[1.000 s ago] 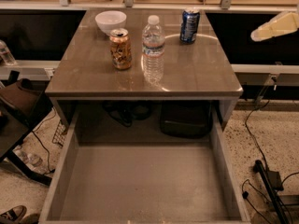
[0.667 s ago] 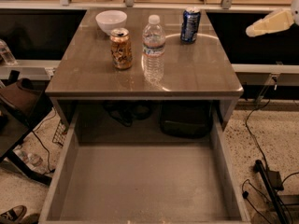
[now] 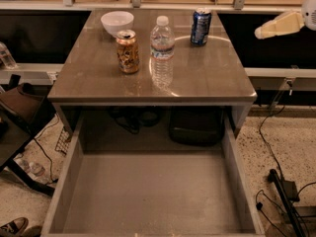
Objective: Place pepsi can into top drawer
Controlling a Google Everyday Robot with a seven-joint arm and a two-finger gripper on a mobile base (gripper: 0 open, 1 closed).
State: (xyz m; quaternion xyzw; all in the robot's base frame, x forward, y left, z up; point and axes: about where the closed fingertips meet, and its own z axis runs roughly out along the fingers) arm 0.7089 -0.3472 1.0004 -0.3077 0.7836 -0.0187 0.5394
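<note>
Since the earlier frames, the hand (image 3: 269, 28) has been shifted slightly leftward and is held beyond the right edge of the worktop (image 3: 207, 78). Whether it is released or clenched cannot be told. The pepsi can (image 3: 201, 27) is stood upright at the worktop's far right, left of the hand and apart from it. White markings are seen on it, but no writing can be read.
</note>
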